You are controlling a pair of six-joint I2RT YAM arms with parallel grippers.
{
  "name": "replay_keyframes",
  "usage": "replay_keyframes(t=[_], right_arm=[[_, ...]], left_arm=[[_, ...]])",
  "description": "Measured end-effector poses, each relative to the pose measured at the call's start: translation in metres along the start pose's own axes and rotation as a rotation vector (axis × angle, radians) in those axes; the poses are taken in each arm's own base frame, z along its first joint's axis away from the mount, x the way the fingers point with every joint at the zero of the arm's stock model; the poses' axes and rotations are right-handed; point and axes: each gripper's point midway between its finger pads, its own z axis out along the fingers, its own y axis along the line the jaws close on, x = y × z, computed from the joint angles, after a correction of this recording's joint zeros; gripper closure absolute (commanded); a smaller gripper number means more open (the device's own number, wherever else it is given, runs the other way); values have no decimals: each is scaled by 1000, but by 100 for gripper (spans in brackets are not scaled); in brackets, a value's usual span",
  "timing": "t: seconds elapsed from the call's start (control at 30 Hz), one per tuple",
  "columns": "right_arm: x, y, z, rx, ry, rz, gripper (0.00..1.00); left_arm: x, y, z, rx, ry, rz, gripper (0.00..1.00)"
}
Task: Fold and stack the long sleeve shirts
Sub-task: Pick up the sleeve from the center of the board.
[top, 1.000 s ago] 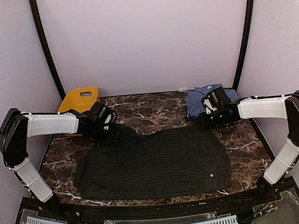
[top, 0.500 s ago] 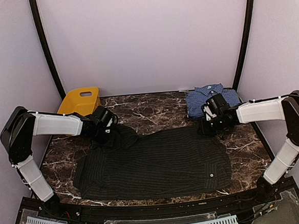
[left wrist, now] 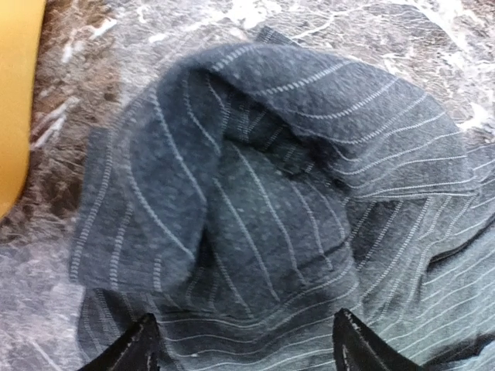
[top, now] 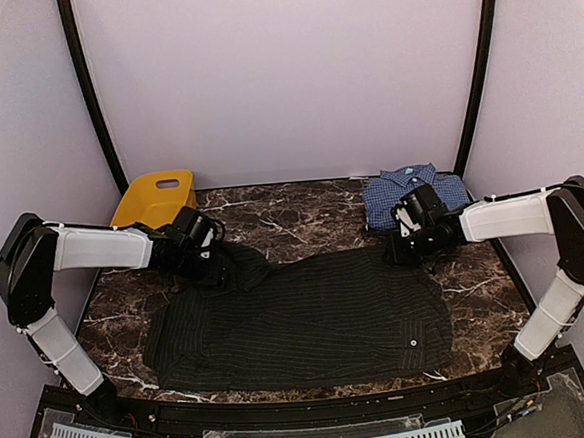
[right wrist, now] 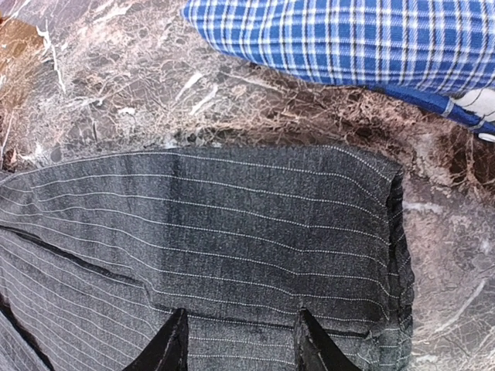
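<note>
The black pinstriped button-up shirt [top: 299,319] lies spread on the dark marbled table [top: 291,211], under both tools. The left gripper [left wrist: 249,346] hangs with jaws apart right over the shirt's bunched-up corner, holding nothing. The right gripper [right wrist: 241,340] is open too, above the flat far corner. My worry is that a pinch into that lump grabs several layers and the fold drags crooked. The folded blue checked shirt [right wrist: 348,39] sits just beyond the right tool, so a sweep could nudge it. The yellow plastic basket [top: 155,196] behind the left one looks harmless.

black pinstriped shirt [top: 309,318]: 1 | blue checked shirt [top: 383,198]: 1 | yellow basket [top: 155,195]: 1 | marble table [top: 301,208]: 1 | robot arms [top: 99,248] [top: 507,214]: 2
</note>
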Motion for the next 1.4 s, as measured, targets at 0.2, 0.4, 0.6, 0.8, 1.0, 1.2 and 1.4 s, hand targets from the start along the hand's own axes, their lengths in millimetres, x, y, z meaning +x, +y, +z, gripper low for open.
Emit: replay_keyframes(t=[0.2, 0.4, 0.6, 0.8, 1.0, 1.2, 1.4], right_arm=[[4, 1, 5, -6, 16, -2, 57], [5, 4, 6, -18, 18, -5, 57], [9, 3, 10, -19, 27, -4, 57], [15, 3, 15, -18, 50, -5, 57], [19, 4, 18, -25, 60, -7, 57], [20, 4, 21, -26, 64, -7, 57], [20, 4, 21, -25, 65, -8, 58]], left_arm=[[0, -11, 1, 65, -2, -20, 11], [1, -14, 11, 68, 14, -22, 10], [8, -12, 23, 43, 39, -14, 22], [6, -14, 24, 14, 33, -1, 53], [8, -13, 24, 4, 40, 2, 73], [5, -14, 18, 9, 38, 4, 97], [-14, -19, -5, 33, 5, 10, 100]])
